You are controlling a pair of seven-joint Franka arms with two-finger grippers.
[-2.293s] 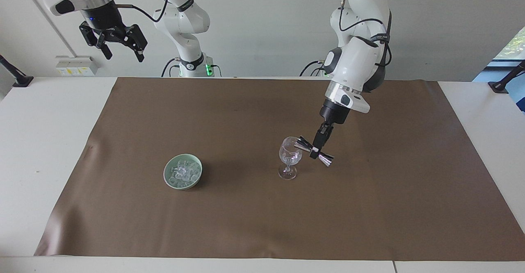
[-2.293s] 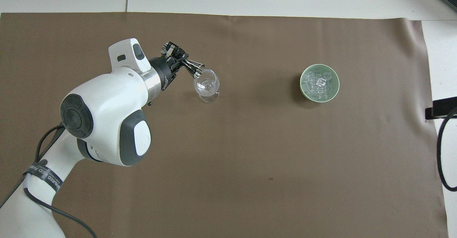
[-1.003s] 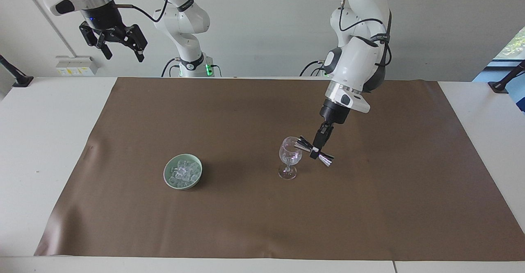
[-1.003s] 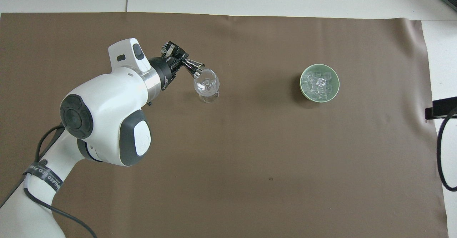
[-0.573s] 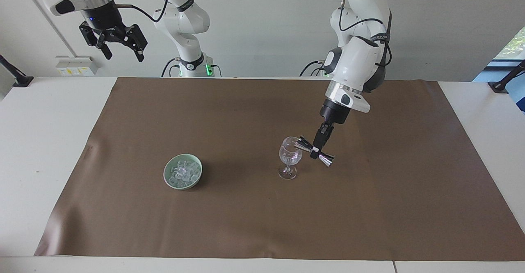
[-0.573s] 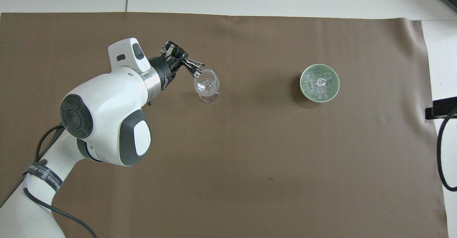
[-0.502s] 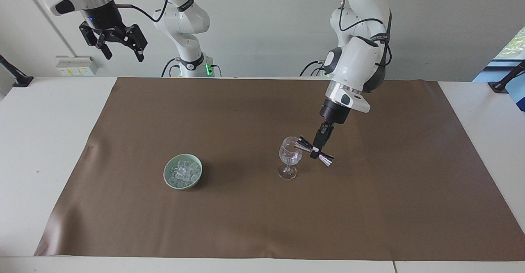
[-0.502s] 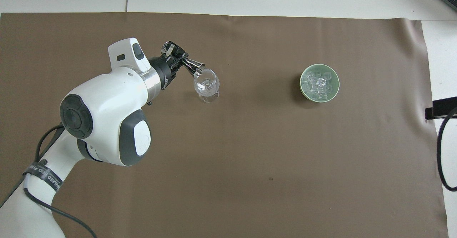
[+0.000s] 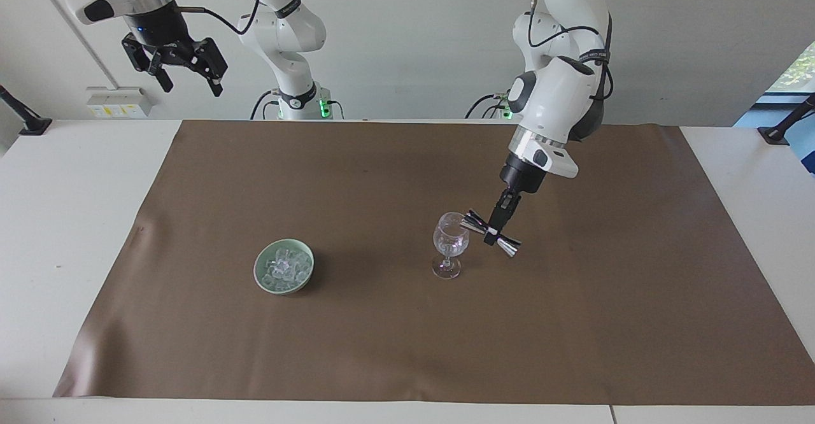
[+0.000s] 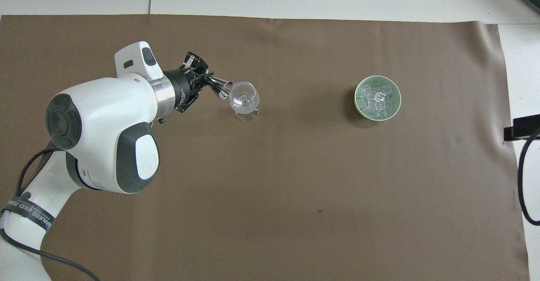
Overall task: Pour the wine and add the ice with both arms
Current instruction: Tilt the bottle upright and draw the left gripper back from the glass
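Note:
A clear stemmed glass point(image 9: 451, 239) point(image 10: 244, 97) stands upright on the brown mat point(image 9: 382, 347). My left gripper point(image 9: 491, 237) point(image 10: 205, 77) is shut on the waist of a metal jigger point(image 9: 508, 247) point(image 10: 221, 87). The jigger is tilted, its lower mouth just beside the glass rim. I cannot make out wine in the glass or the jigger. The ice point(image 9: 283, 266) point(image 10: 376, 98) fills a pale green bowl point(image 9: 283, 288) point(image 10: 355, 97) toward the right arm's end. My right gripper point(image 9: 191, 85) hangs open and empty, high above that end, and waits.
The mat point(image 10: 295, 188) covers most of the white table point(image 9: 63, 220). A black clamp sits at the table edge at the right arm's end. A black clamp point(image 9: 780, 132) stands at the left arm's end.
My left arm has drawn back a little toward its own end of the table. The jigger's mouth has moved from over the glass rim to just beside it. The right arm is still.

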